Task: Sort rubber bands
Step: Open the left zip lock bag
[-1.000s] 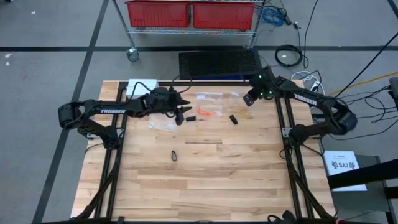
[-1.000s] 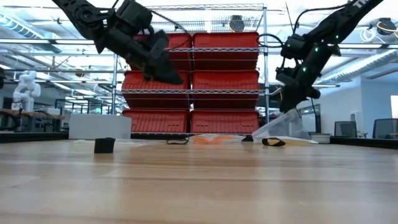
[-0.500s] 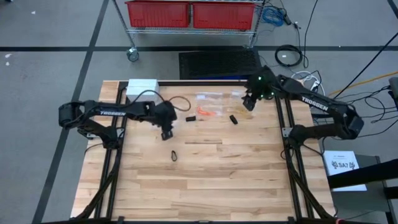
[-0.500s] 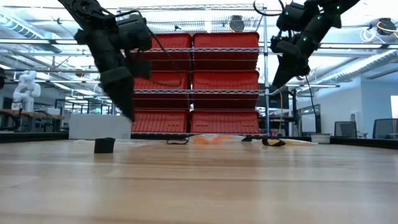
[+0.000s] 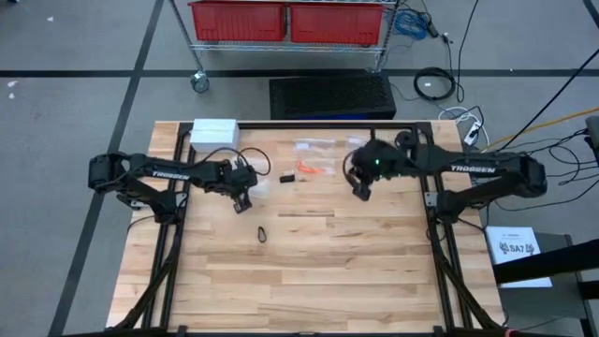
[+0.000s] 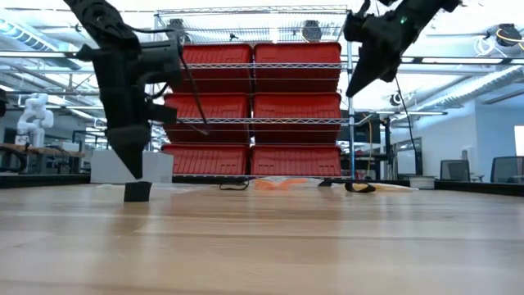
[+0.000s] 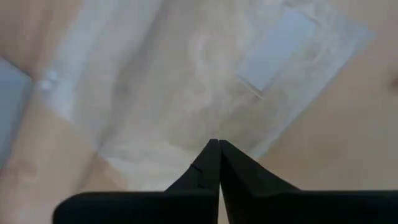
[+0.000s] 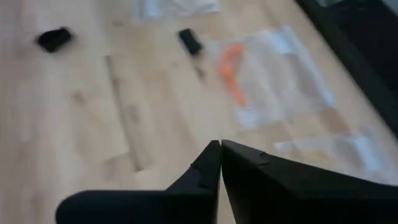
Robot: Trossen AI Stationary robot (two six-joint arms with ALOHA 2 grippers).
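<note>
My left gripper points steeply down, shut, with its tips over a flat clear plastic bag on the table's left half. My right gripper is shut and empty, held high over the table's middle. An orange rubber band lies in a clear bag at the far middle. One black rubber band lies loose on the wood, and a small black block lies beside the orange one. Clear bags lie flat near the far edge. My left gripper comes at the clear bag's near part from above, fingers shut together. Its own fingers hide the tips' meeting point, so I cannot tell whether they touch or pinch the film.
A white box sits at the far left corner, with a black cable looping from the left arm. A black mat and a cart of red bins stand beyond the far edge. The near half is bare wood.
My left gripper has dropped toward the near left, tipped from nearly level to steeply down, and shut. My right gripper has swung from the far right corner toward the middle, risen and shut. The clear bag that stood up under it now lies flat.
</note>
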